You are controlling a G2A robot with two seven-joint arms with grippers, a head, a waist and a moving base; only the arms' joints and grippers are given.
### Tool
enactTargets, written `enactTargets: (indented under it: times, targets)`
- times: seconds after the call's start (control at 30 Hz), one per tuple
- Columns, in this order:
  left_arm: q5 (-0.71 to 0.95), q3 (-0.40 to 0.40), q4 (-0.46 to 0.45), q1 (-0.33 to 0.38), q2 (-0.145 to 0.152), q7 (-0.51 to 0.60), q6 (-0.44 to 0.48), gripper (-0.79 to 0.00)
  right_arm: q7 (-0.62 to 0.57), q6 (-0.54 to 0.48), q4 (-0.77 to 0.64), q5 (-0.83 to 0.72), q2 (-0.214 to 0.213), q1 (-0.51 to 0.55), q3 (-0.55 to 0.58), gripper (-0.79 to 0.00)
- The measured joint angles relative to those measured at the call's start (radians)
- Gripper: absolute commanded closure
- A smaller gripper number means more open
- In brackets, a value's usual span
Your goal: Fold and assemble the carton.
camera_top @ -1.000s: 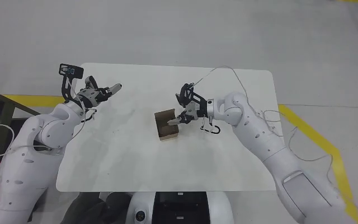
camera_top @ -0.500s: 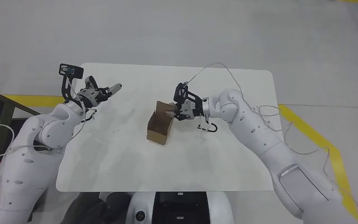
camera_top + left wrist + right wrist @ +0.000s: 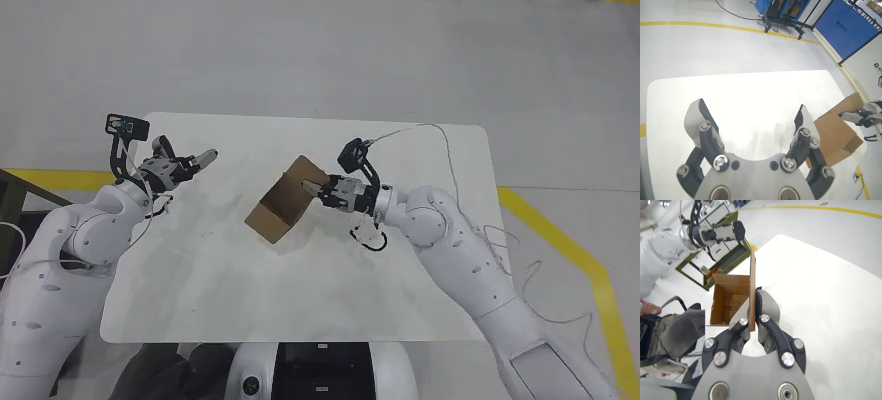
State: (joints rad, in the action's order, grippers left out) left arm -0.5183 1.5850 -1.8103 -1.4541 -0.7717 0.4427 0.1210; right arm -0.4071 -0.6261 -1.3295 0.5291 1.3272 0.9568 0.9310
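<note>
One thin wall of the carton (image 3: pixel 282 206), tilted at the top view's centre, sat pinched in my right gripper (image 3: pixel 322 188); light, bendy cardboard, I judged, best held near creases. My left gripper (image 3: pixel 203 157) gaped empty, upper left.

Under the left jaws, a white surface (image 3: pixel 753 85) with rounded corners, bright with glare. Beyond them, pale grey glossy floor (image 3: pixel 696 49) crossed by a curving yellow line (image 3: pixel 696 24). Past that line, well apart from the jaws, a black wheeled frame (image 3: pixel 783 22) beside a blue perforated panel (image 3: pixel 848 26). Ahead of the right jaws, off the surface's edge, a green metal rack (image 3: pixel 693 279) on the floor.
</note>
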Motion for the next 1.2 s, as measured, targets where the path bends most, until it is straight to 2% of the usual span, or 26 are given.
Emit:
enactTargets:
  times: [0.17, 0.37, 0.6, 1.0, 1.1, 1.2]
  targets:
    - [0.000, 0.000, 0.000, 0.000, 0.000, 0.000, 0.000, -0.785, 0.001, 0.099, -0.209, -0.047, -0.035, 0.193, 0.106, 0.000]
    - [0.000, 0.000, 0.000, 0.000, 0.000, 0.000, 0.000, -0.785, 0.025, 0.165, -0.331, -0.110, -0.047, 0.318, 0.147, 0.000]
    - [0.000, 0.000, 0.000, 0.000, 0.000, 0.000, 0.000, -0.785, 0.041, 0.150, -0.280, -0.215, -0.039, 0.322, 0.121, 0.000]
    - [-0.001, 0.000, 0.000, 0.000, 0.000, -0.001, 0.000, -0.785, 0.041, 0.150, -0.280, -0.215, -0.039, 0.321, 0.121, 0.000]
    - [-0.085, -0.016, 0.002, -0.006, -0.001, -0.040, 0.005, -0.785, 0.041, 0.150, -0.280, -0.215, -0.039, 0.321, 0.121, 0.000]
    - [-0.198, -0.043, 0.015, -0.006, -0.004, -0.095, 0.071, -0.785, 0.041, 0.150, -0.280, -0.215, -0.039, 0.321, 0.121, 0.000]
